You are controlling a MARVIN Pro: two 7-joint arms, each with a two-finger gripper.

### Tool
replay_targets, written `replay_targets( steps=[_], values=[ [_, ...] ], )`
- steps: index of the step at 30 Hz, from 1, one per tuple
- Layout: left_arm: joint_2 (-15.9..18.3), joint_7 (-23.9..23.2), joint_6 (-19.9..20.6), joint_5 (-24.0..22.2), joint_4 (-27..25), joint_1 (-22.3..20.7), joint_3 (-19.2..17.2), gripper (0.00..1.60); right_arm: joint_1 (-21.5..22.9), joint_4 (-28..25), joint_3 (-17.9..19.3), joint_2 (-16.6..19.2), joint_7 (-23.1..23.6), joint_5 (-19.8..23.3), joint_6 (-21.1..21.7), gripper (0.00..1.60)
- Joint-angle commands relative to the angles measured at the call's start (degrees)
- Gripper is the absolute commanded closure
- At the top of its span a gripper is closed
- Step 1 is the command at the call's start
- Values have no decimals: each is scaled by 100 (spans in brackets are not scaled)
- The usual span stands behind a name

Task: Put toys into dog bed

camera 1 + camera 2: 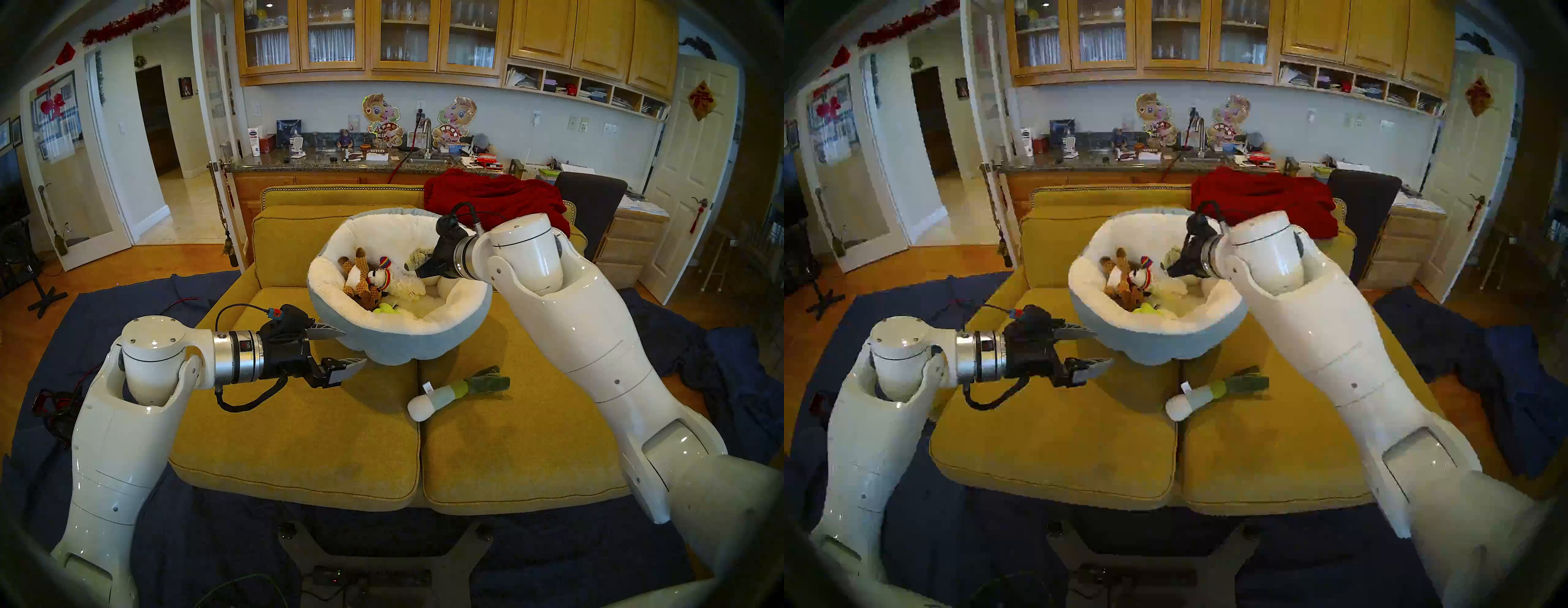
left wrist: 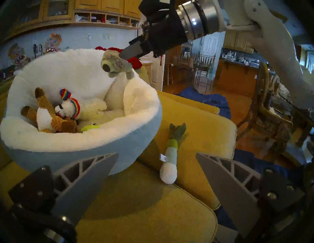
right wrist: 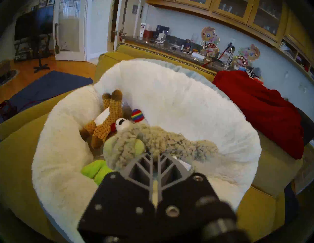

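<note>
R. gripper [image 1: 418,271], fingers clenched on grey fuzzy toy [image 2: 115,63], hangs over dog bed [image 1: 382,339] at frame centre, release due next; L. gripper [image 1: 339,348] fingers spread, empty; leek [image 1: 454,392] lower right on sofa.

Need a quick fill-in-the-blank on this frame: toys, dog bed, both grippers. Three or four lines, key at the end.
1. The right gripper is shut on the grey-beige ____ toy over the dog bed.
2. The leek toy lies on the yellow ____, outside the bed.
3. The left gripper is ____ and holds nothing.
4. The lamb wears a ____-striped hat.

Missing words: fuzzy; sofa; open; rainbow
</note>
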Motion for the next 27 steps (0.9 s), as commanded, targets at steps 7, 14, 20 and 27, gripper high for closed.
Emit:
replay_targets(
  steps=[7,14,20,27],
  values=[
    [6,-1,-1,-21,-117,-133,-75,0,834,281,-235,35,357,-468,-20,0],
    [0,-7,-2,-14,-116,-133,-79,0,1166,113,-399,547,841,-383,-20,0],
    [-5,-12,-4,-8,-114,-132,-81,0,1095,-310,-170,956,1358,-332,-20,0],
    [-11,-17,0,-1,-117,-134,-85,0,807,-851,-6,1442,2080,-402,-20,0]
  ],
)
